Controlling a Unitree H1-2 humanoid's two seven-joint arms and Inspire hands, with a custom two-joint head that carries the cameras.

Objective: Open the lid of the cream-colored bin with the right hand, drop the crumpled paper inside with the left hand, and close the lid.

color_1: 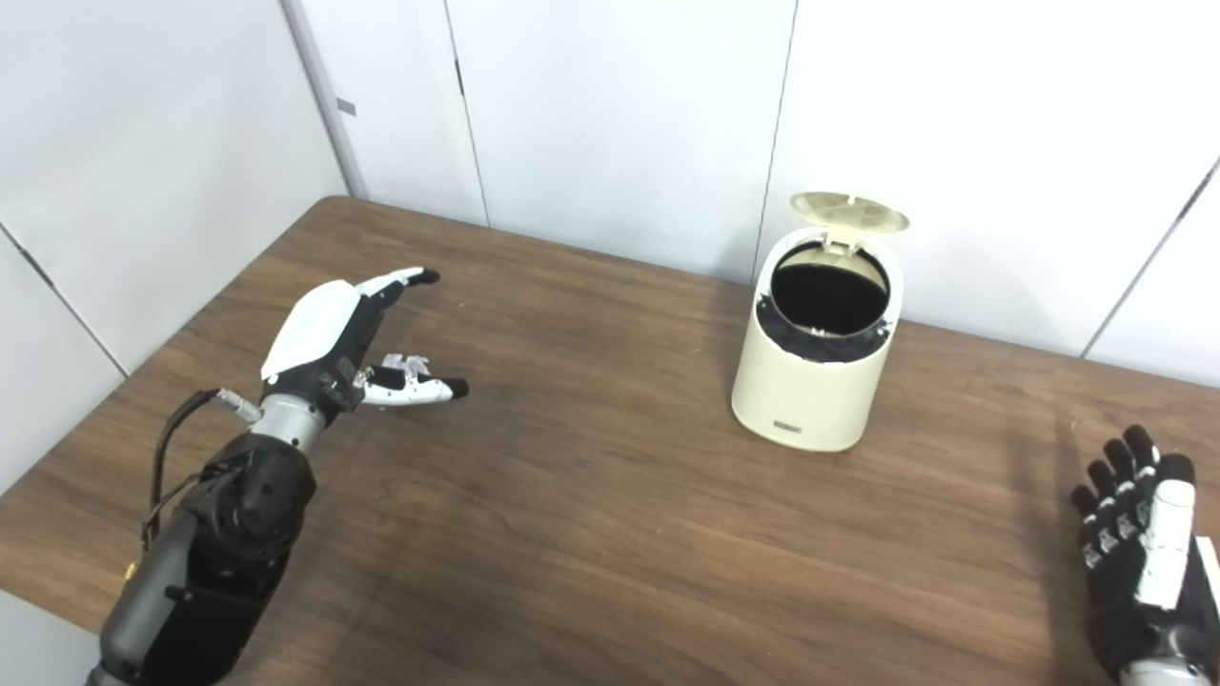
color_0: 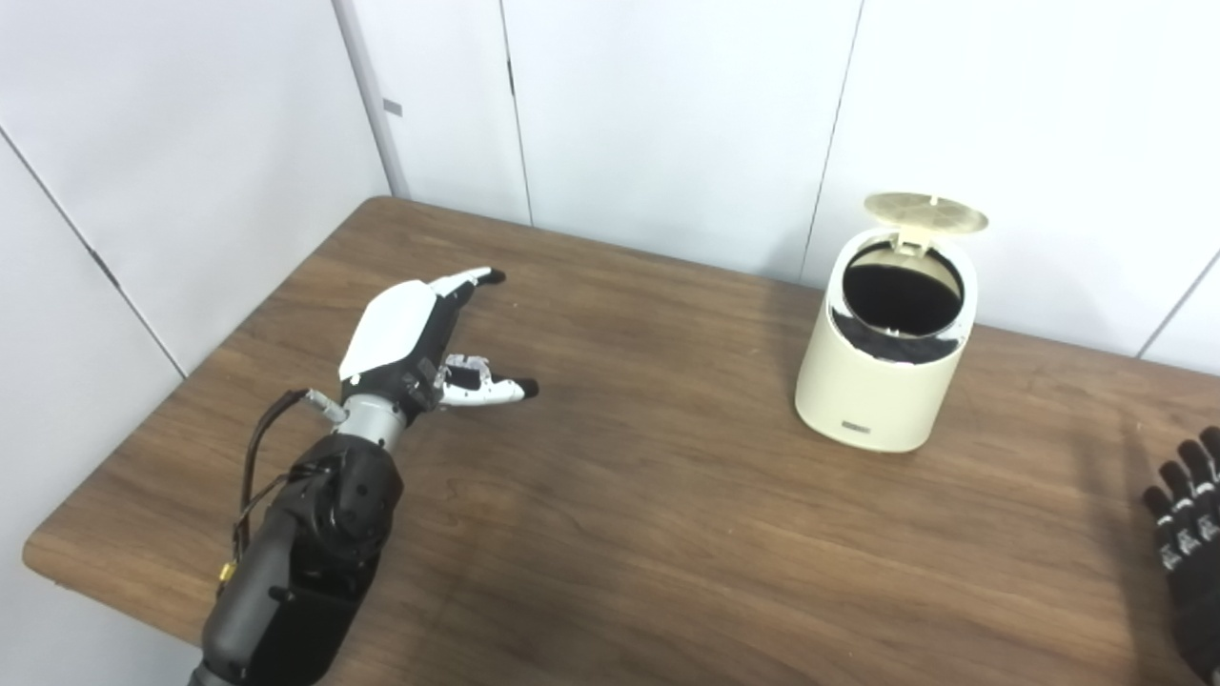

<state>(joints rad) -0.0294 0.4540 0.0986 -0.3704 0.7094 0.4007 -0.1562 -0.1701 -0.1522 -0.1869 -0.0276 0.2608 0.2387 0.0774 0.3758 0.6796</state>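
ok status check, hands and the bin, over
Left hand open, empty, above the wooden table. Right hand open, low right, clear of the cream-coloured bin. Round lid up. Crumpled paper by the left thumb; nothing in the way.

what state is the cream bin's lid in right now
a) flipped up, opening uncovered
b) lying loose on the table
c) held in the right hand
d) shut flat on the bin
a: the lid stands raised at the back rim of the cream bin, leaving the dark opening uncovered, with neither hand touching it.
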